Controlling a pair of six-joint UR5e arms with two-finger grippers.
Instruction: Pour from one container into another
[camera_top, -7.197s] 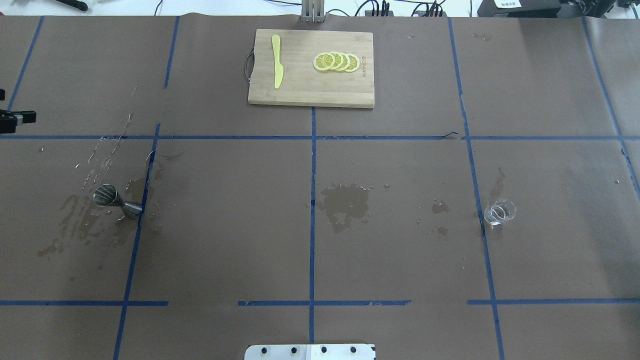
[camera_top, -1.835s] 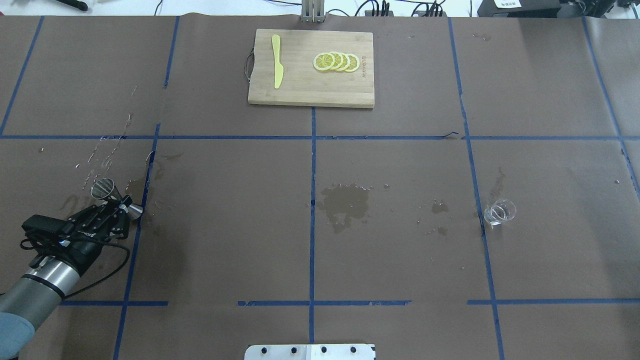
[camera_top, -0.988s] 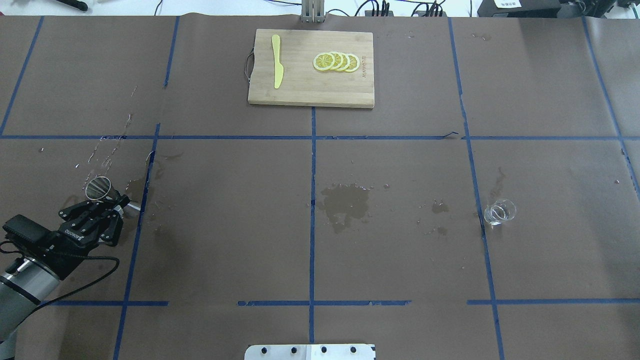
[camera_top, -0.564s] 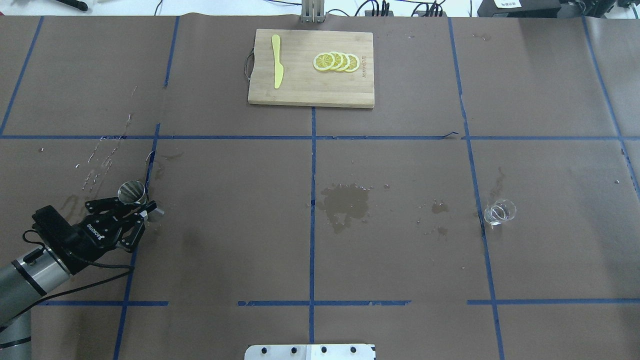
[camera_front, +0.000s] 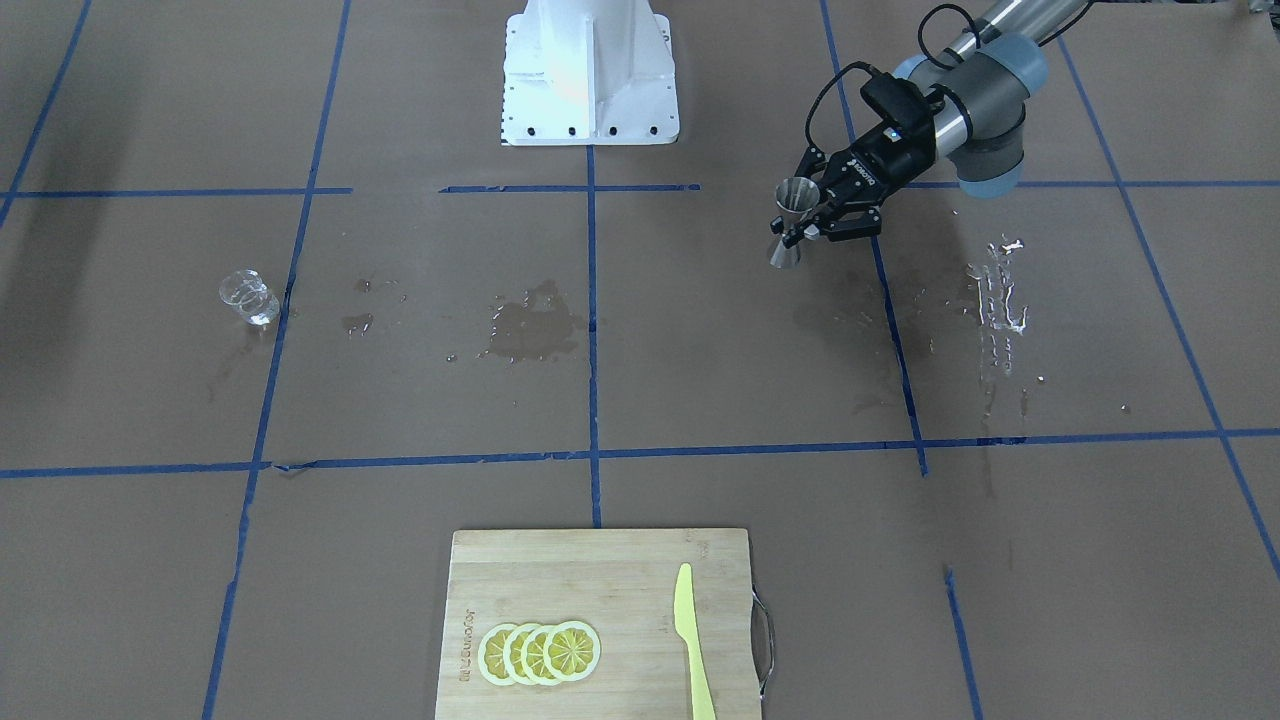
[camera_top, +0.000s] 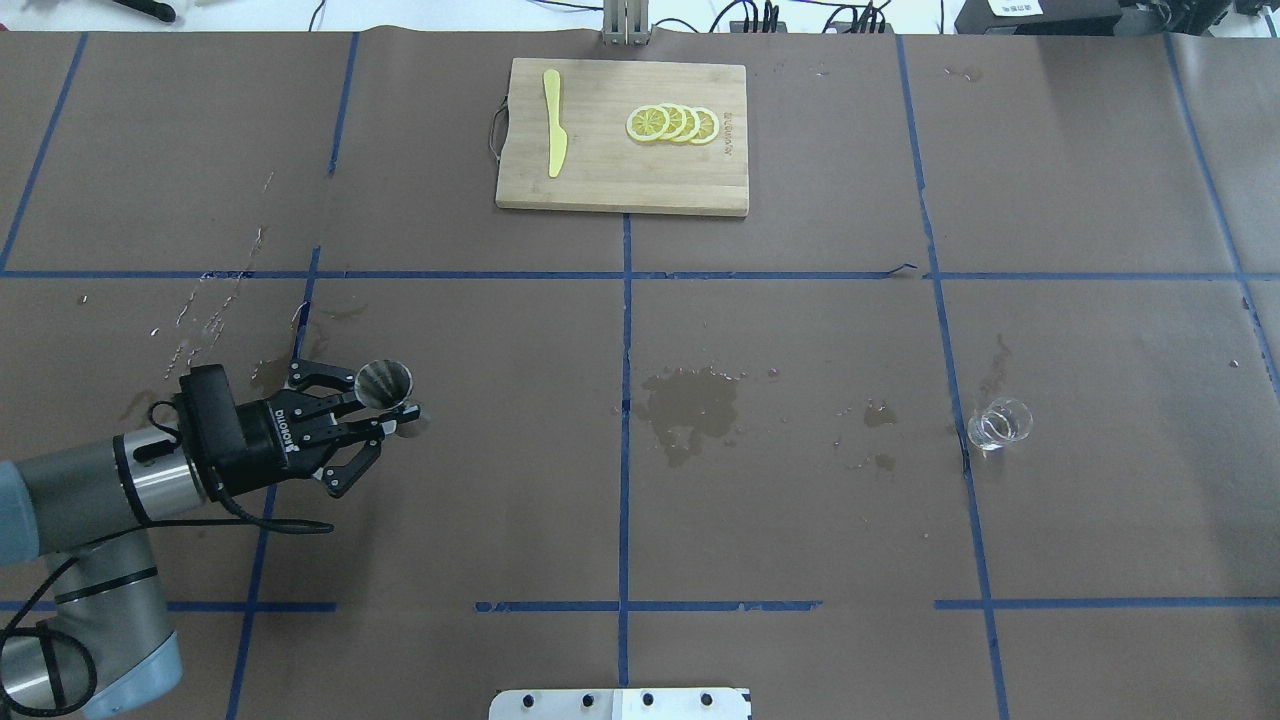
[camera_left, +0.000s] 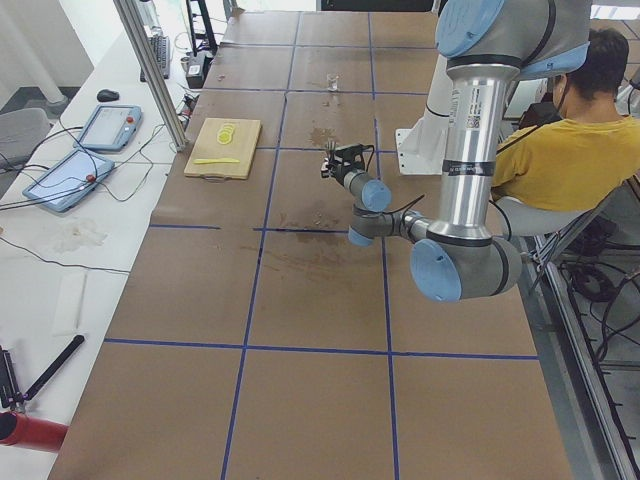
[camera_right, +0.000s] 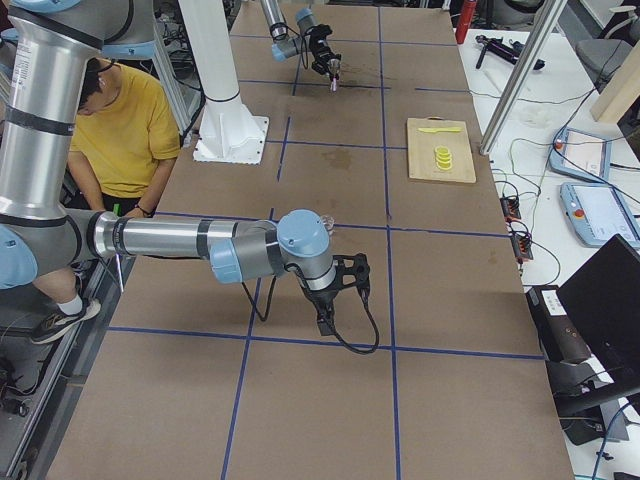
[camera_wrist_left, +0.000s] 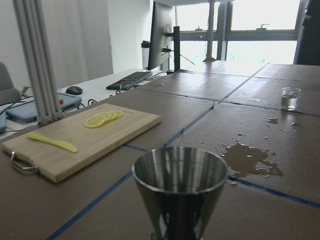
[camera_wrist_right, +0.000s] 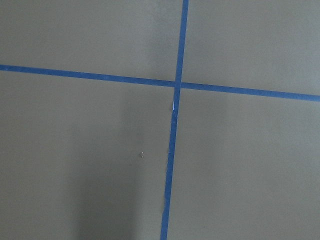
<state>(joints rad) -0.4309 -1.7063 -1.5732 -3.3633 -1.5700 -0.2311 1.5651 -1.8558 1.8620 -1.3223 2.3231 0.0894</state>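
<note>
Quick update: the jigger (camera_top: 383, 381) is off the desk (camera_top: 800, 520) now. A few seconds back it was standing alone near the desk's left edge with the left gripper's tip just showing at the edge of the view. Since then the left gripper (camera_top: 398, 413) has come in, clamped onto the narrow waist and lifted it. In the last half second it has swung the jigger rightward past the blue tape line (camera_top: 262, 520), toward the middle.

So we'd call the pickup done and the carry just started. The glass (camera_top: 998, 422) hasn't budged the whole time.

Right now the jigger sits pinched between the left gripper's fingers, roughly upright with its wide mouth up. It hangs over the left half of the desk, about midway between the robot's edge and the far edge. We can't tell from any view whether there's liquid in it.

The glass is well apart from it, over near the desk's right edge at about the same depth. The big wet patch (camera_top: 690, 405) lies between them, so most of the crossing is still ahead, and we figure it needs to stay level.

The right gripper (camera_right: 335, 300) only shows in the side view, hanging over bare desk, and we can't tell if it's open or closed.
</note>
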